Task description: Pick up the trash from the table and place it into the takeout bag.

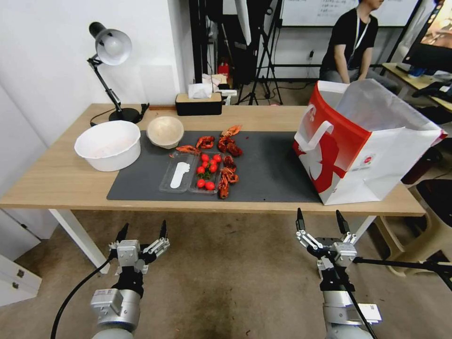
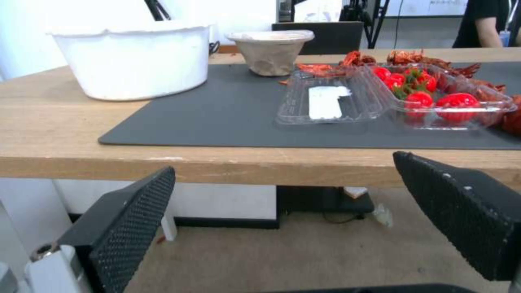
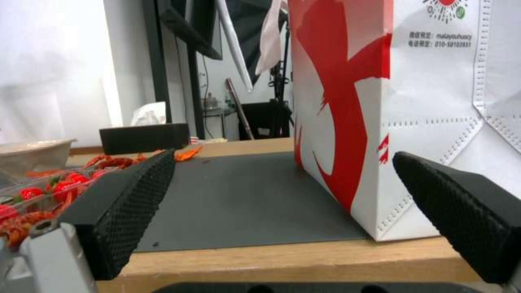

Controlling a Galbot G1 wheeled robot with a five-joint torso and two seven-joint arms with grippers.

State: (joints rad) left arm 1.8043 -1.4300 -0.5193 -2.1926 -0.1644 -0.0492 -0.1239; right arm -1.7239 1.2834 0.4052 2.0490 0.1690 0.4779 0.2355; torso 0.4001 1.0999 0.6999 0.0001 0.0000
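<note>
On the table, a dark grey mat carries the trash. It is made up of a small beige bowl, red crayfish shells and an open clear plastic box with cherry tomatoes. The takeout bag, red and white, stands open at the table's right end. My left gripper hangs open before the front edge, facing the box. My right gripper is open too, low before the bag's near corner.
A large white bowl sits on the table left of the mat. A desk lamp and a black tissue box stand along the back edge. A dark chair is beside the table's right end.
</note>
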